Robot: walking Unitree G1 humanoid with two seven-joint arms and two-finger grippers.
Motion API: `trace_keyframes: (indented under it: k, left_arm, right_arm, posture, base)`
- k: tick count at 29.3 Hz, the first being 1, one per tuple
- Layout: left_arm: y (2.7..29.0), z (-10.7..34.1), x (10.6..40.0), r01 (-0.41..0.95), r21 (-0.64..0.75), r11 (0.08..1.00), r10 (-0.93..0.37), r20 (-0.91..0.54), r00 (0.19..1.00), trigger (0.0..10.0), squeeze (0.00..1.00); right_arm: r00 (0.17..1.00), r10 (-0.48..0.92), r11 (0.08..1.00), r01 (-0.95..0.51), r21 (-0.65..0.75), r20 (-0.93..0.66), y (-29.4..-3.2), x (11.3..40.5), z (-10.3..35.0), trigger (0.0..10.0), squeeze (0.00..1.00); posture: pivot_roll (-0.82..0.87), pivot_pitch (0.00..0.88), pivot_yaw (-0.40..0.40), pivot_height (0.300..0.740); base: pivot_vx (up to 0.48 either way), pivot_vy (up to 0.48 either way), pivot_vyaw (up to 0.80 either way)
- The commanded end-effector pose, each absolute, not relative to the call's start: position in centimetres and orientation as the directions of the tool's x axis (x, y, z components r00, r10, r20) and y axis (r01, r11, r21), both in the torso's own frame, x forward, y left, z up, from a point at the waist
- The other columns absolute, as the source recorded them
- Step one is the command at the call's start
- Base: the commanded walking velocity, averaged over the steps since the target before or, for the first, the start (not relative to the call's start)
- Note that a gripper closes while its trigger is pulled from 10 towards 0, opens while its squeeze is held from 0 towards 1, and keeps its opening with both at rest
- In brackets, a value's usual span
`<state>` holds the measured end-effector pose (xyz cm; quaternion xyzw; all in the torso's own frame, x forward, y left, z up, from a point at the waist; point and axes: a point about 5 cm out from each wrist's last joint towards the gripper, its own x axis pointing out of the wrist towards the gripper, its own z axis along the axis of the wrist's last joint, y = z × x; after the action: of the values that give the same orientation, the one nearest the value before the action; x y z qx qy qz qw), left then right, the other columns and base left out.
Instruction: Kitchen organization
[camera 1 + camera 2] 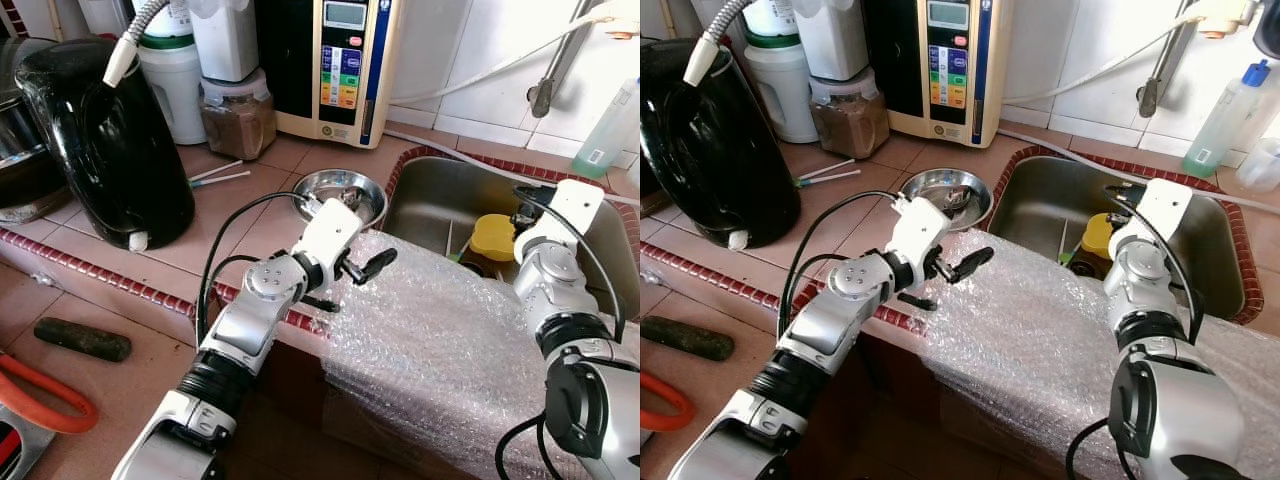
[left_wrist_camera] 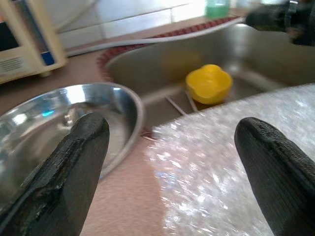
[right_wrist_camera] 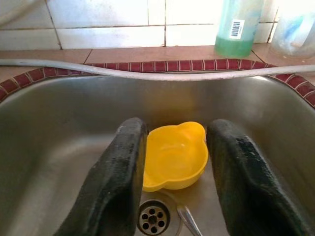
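A yellow plastic bowl (image 3: 174, 155) lies in the steel sink (image 1: 425, 190), just behind the drain (image 3: 152, 219). My right gripper (image 3: 177, 167) is held nearly level above the sink and stands open, its two fingers either side of the yellow bowl (image 1: 492, 236) and a little above it. A shiny steel bowl (image 1: 340, 190) sits on the tiled counter left of the sink. My left gripper (image 1: 348, 284) hovers open at the counter's front edge, over the near rim of a bubble-wrap sheet (image 1: 430, 340), pointing towards the steel bowl (image 2: 64, 128) and the sink.
A black kettle (image 1: 110, 140), a jar of brown powder (image 1: 238, 115) and a water machine (image 1: 330, 65) stand at the back of the counter. A green soap bottle (image 1: 605, 130) is behind the sink. On a lower tiled ledge at the left lie an orange hose (image 1: 40, 395) and a dark object (image 1: 82, 340).
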<state>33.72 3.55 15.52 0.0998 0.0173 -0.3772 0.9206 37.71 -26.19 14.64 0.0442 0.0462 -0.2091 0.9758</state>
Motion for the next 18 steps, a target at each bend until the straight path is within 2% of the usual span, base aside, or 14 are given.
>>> trace_keyframes:
  k: [1, 3, 4, 5, 6, 7, 8, 9, 10, 14, 18]
  left_arm:
    - [3.9, 16.1, 34.3, 0.662, 0.172, 0.730, -0.656, -0.098, 0.748, 10.0, 0.00]
    - [4.4, 16.3, 34.5, 0.616, 0.163, 0.771, -0.614, -0.070, 0.786, 10.0, 0.00]
    - [5.5, 16.8, 35.1, 0.505, 0.135, 0.852, -0.507, -0.023, 0.862, 10.0, 0.00]
    - [6.1, 17.1, 35.3, 0.442, 0.153, 0.884, -0.447, -0.001, 0.894, 10.0, 0.00]
    - [6.1, 17.1, 35.3, 0.442, 0.153, 0.884, -0.447, -0.001, 0.894, 10.0, 0.00]
    - [6.7, 17.6, 35.4, 0.380, 0.185, 0.906, -0.391, 0.023, 0.920, 10.0, 0.00]
    - [7.2, 18.2, 35.4, 0.325, 0.207, 0.923, -0.343, 0.053, 0.938, 10.0, 0.00]
    - [7.5, 18.6, 35.3, 0.293, 0.217, 0.931, -0.314, 0.071, 0.947, 10.0, 0.00]
    - [7.8, 19.1, 35.2, 0.253, 0.220, 0.942, -0.279, 0.094, 0.956, 10.0, 0.00]
    - [9.9, 20.1, 35.0, 0.132, 0.151, 0.980, -0.153, 0.142, 0.978, 10.0, 0.00]
    - [10.1, 20.4, 34.6, 0.183, 0.110, 0.977, -0.200, 0.177, 0.964, 10.0, 0.00]
  right_arm:
    - [0.913, -0.389, 0.911, 0.401, 0.095, -0.118, -25.9, 37.8, 14.5, 10.0, 1.00]
    - [0.930, -0.355, 0.926, 0.364, 0.096, -0.099, -25.4, 37.9, 14.8, 10.0, 1.00]
    - [0.952, -0.303, 0.949, 0.306, 0.078, -0.053, -24.5, 38.2, 15.2, 10.0, 1.00]
    - [0.960, -0.279, 0.958, 0.281, 0.064, -0.032, -24.1, 38.3, 15.4, 10.0, 1.00]
    - [0.960, -0.279, 0.958, 0.281, 0.064, -0.032, -24.1, 38.3, 15.4, 10.0, 1.00]
    - [0.968, -0.249, 0.968, 0.250, 0.040, -0.014, -23.8, 38.4, 15.6, 10.0, 1.00]
    - [0.973, -0.230, 0.973, 0.230, 0.007, 0.004, -23.6, 38.4, 15.8, 10.0, 0.94]
    - [0.976, -0.219, 0.976, 0.219, -0.015, 0.014, -23.6, 38.4, 15.9, 10.0, 0.94]
    - [0.978, -0.207, 0.978, 0.208, -0.022, 0.030, -23.7, 38.4, 16.2, 10.0, 0.00]
    - [0.980, -0.180, 0.983, 0.182, -0.016, 0.080, -24.4, 38.4, 17.6, 10.0, 0.00]
    - [0.980, -0.176, 0.983, 0.179, -0.023, 0.097, -24.5, 38.4, 18.1, 10.0, 0.00]
  posture:
    - [0.02, 0.000, 0.004, 0.740]
    - [0.02, 0.000, 0.001, 0.740]
    - [0.02, 0.000, 0.000, 0.740]
    - [0.02, 0.000, -0.001, 0.740]
    - [0.02, 0.000, -0.001, 0.740]
    - [0.02, 0.000, -0.001, 0.740]
    - [0.02, 0.000, -0.003, 0.740]
    - [0.02, 0.000, -0.003, 0.740]
    - [0.02, 0.000, -0.007, 0.740]
    - [0.02, 0.000, -0.009, 0.740]
    - [0.02, 0.000, -0.011, 0.740]
  base:
    - [0.000, 0.000, 0.00]
    - [0.000, 0.000, 0.00]
    - [0.000, 0.000, 0.00]
    - [0.000, 0.000, 0.00]
    - [0.000, 0.000, 0.00]
    - [0.000, 0.000, 0.00]
    - [0.000, 0.000, 0.00]
    - [0.000, 0.000, 0.00]
    - [0.000, 0.000, 0.00]
    - [0.000, 0.000, 0.00]
    - [0.000, 0.000, 0.00]
